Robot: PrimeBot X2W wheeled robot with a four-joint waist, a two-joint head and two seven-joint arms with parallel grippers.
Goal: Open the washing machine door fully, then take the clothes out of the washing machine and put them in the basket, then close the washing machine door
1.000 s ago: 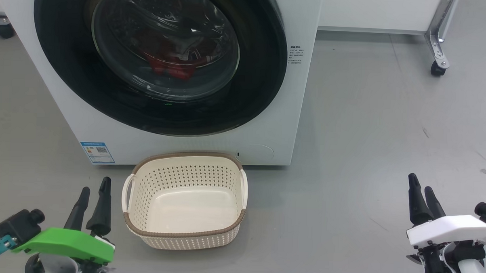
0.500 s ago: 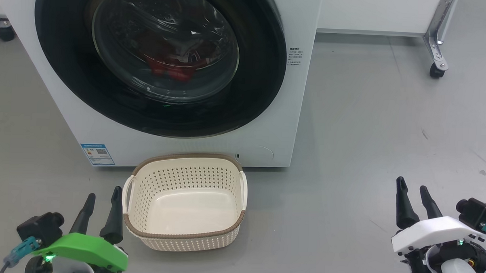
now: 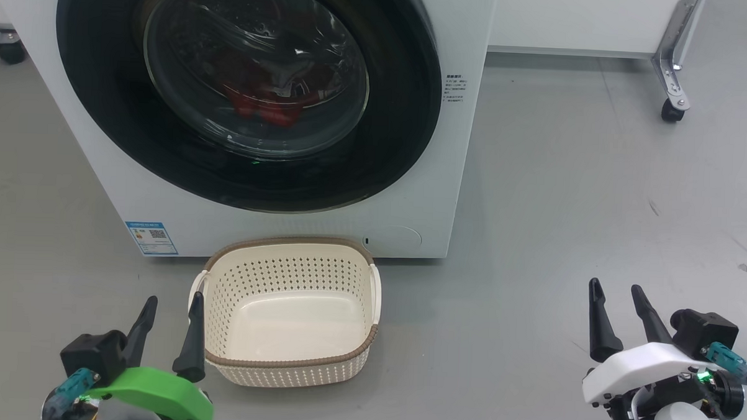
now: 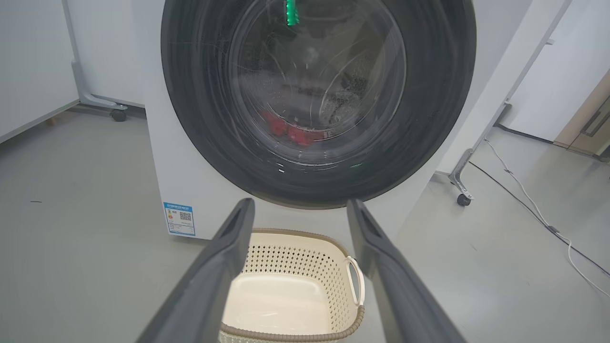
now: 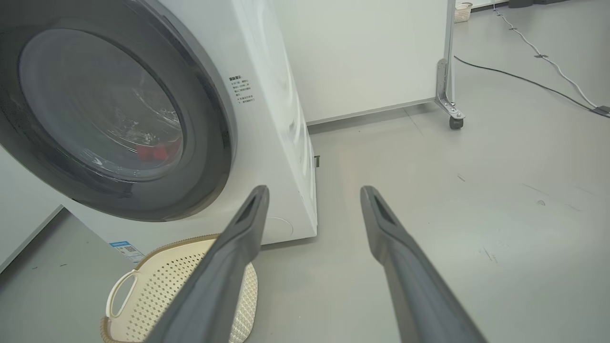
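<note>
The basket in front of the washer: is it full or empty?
Empty: the basket shows a bare cream bottom; the red clothes lie behind the door glass.

The basket sits before the washing machine, empty.

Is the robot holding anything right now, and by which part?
Nothing is held. The left tool and the right tool are both open and empty.

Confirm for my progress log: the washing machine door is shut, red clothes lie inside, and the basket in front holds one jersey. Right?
No: the basket is empty, as the head view shows. The washing machine door is shut and the red clothes lie inside.
</note>
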